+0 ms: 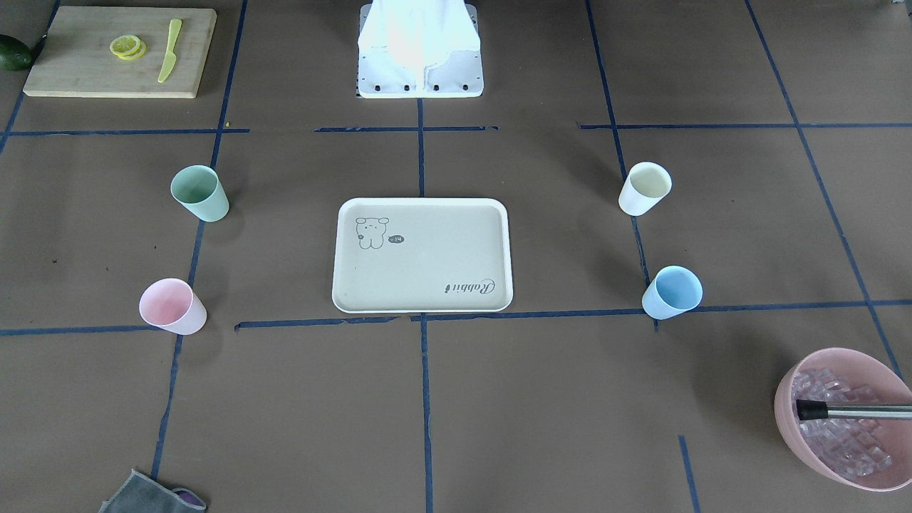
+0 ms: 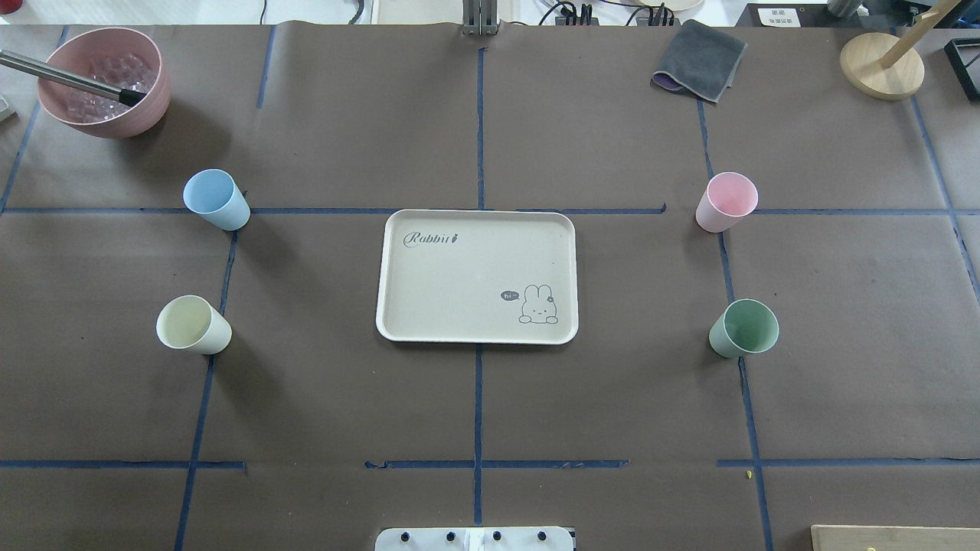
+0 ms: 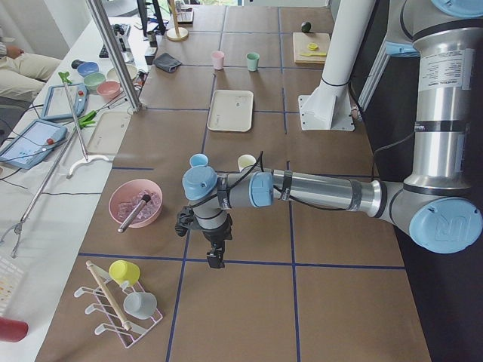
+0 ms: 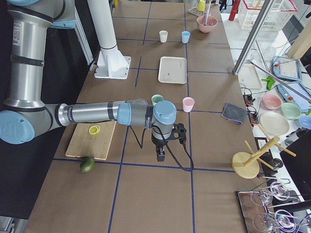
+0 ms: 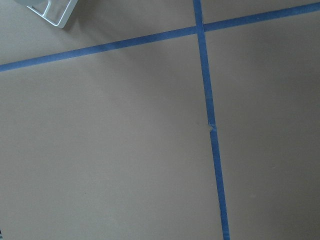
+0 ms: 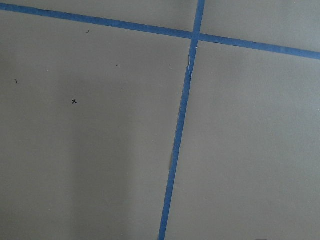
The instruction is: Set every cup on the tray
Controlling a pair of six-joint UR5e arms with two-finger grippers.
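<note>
Toward left edge, nearest left gripper point(image 3: 216, 259): blue cup point(image 2: 217, 199), cream cup point(image 2: 193, 324). Toward right edge, nearest right gripper point(image 4: 161, 155): pink cup point(image 2: 726, 201), green cup point(image 2: 743, 327). Tray point(image 2: 475, 260) between. Cannot tell finger state.

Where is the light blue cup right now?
In the overhead view the light blue cup stands upright on the left, outside the tray, between the pink bowl of ice and the cream-white cup nearer the robot.

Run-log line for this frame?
tray: no cups | mint cup, pink cup: robot's right | cream cup, blue cup: robot's left | left gripper, right gripper: cannot tell
</note>
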